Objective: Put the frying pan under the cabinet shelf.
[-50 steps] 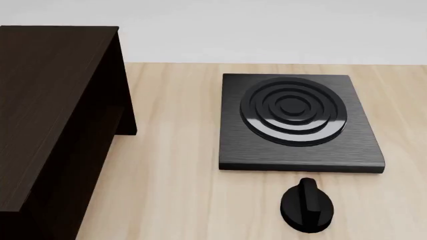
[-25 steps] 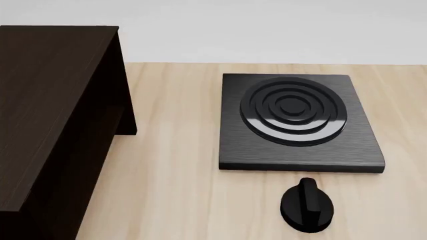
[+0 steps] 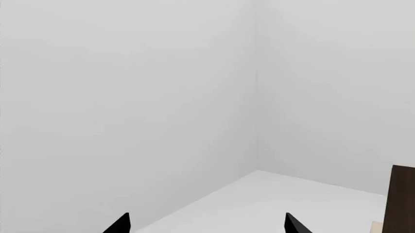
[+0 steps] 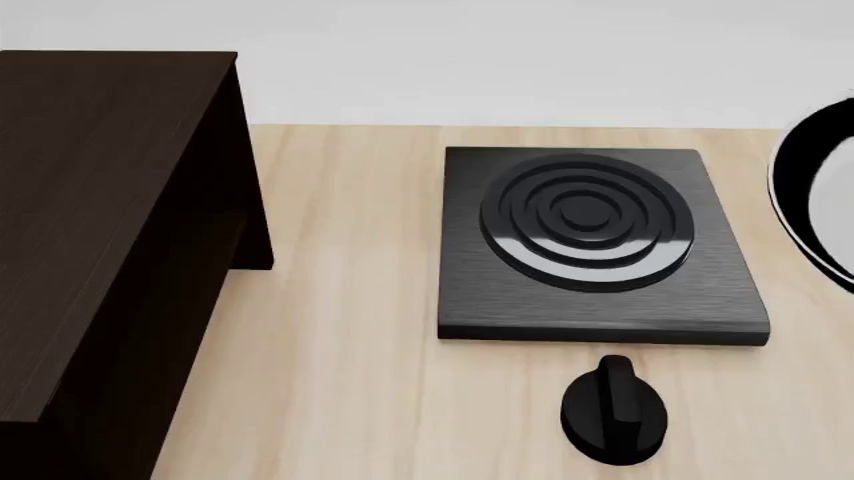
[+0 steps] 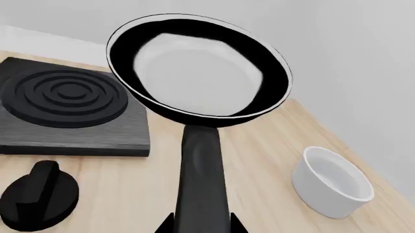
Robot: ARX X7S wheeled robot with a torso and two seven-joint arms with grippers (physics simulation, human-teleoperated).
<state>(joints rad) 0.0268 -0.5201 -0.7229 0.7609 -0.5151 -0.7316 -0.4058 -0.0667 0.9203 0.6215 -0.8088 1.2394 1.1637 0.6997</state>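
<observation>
The frying pan (image 5: 198,68), round and black with a thin silvery rim and glossy inside, is held above the wooden table by its long black handle (image 5: 202,179). My right gripper (image 5: 201,224) is shut on that handle. The pan's edge (image 4: 805,205) shows at the right border of the head view. The dark brown cabinet shelf (image 4: 94,220) stands at the left of the table; a sliver of it (image 3: 402,199) shows in the left wrist view. My left gripper (image 3: 206,224) is open and empty, facing a grey wall.
A square black stove plate (image 4: 594,240) with concentric rings lies mid-table, also in the right wrist view (image 5: 65,109). A black knob (image 4: 614,410) lies in front of it. A white bowl (image 5: 331,182) stands right of the pan's handle.
The pan's edge has come into the head view from the right. Nothing else on the table has moved.
</observation>
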